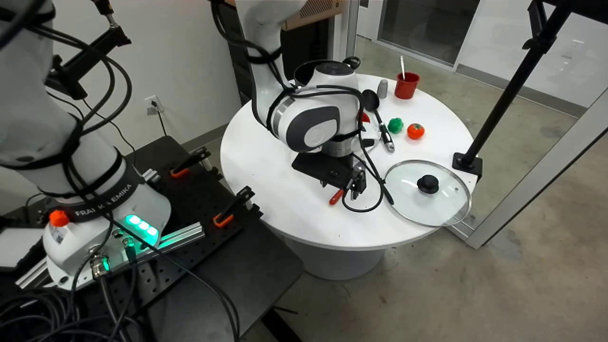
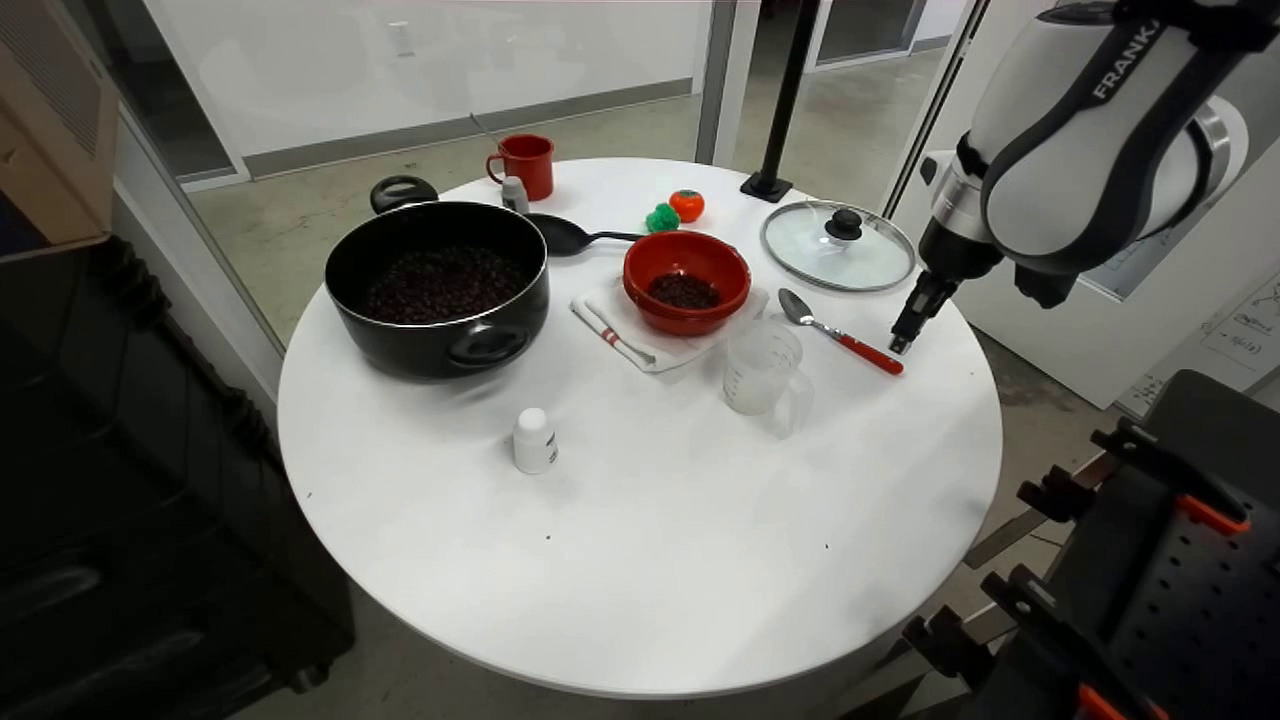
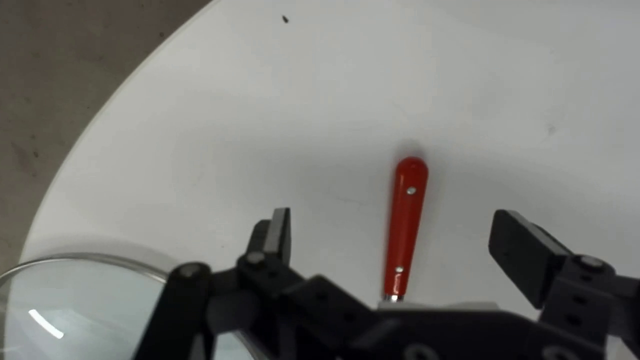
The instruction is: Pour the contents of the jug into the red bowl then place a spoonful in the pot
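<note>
In an exterior view you see the round glossy red bowl (image 2: 690, 322), upper centre, and, right of it, the whole red-handled metal spoon (image 2: 855, 346); the wrist view hides its head, the handle (image 3: 406, 225) lying between spread black fingers (image 3: 517, 260), touching neither.

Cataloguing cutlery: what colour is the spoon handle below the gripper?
The handle is red, clearest in the wrist view.

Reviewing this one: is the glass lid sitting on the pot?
No, in an exterior view the glass lid lies on the table, apart from the open pot.
</note>
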Robot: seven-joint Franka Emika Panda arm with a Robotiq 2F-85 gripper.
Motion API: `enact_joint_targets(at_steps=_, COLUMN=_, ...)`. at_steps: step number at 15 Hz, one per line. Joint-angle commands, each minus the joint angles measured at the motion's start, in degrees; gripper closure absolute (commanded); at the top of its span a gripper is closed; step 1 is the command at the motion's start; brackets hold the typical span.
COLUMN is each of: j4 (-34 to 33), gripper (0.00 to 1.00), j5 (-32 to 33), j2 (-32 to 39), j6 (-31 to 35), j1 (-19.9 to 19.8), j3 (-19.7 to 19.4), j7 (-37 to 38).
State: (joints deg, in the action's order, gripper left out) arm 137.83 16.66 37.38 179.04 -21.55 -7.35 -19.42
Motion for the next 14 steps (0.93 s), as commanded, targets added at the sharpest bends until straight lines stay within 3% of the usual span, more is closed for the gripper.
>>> enact_joint_targets(at_steps=1, j4=-0.5, gripper=0.0, j5=-1.6, j2=0.3, j6=-3.0, j1=-7.2, j3=6.6, j7=-2.5)
enact_joint_targets(at_steps=6, j4=-3.2, gripper=0.0, j5=-4.3, j2=1.4, j6=-7.4, j1=-12.0, j3=11.1, j7=-3.3)
enact_joint_targets(at_steps=14, j4=-6.8, gripper=0.0, j5=-5.2, j2=5.6, j6=-7.7, j1=-8.3, j3=8.1, j7=-2.1)
